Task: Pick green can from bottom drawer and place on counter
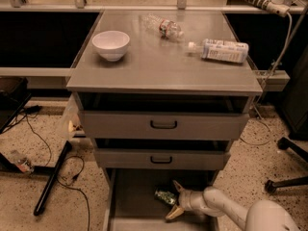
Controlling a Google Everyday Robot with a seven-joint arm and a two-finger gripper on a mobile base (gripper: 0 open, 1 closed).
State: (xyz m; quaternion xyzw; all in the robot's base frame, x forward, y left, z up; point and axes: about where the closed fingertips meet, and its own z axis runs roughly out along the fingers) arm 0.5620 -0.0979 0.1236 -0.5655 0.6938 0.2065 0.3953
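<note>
The green can (165, 197) lies on its side on the floor of the open bottom drawer (132, 196), right of the middle. My gripper (174, 199) reaches into the drawer from the lower right and is open. One finger (177, 186) points up past the can's right end and the other finger (173, 213) points down in front of it. The can sits right at the mouth of the jaws. The counter (159, 61) is the grey top of the cabinet above.
A white bowl (111, 44) stands on the counter's left. Two clear plastic bottles (163, 26) (222, 50) lie at its back and right. The two upper drawers (163, 124) (161, 159) stand slightly open above the bottom one. Cables and a black leg (53, 179) lie on the floor at left.
</note>
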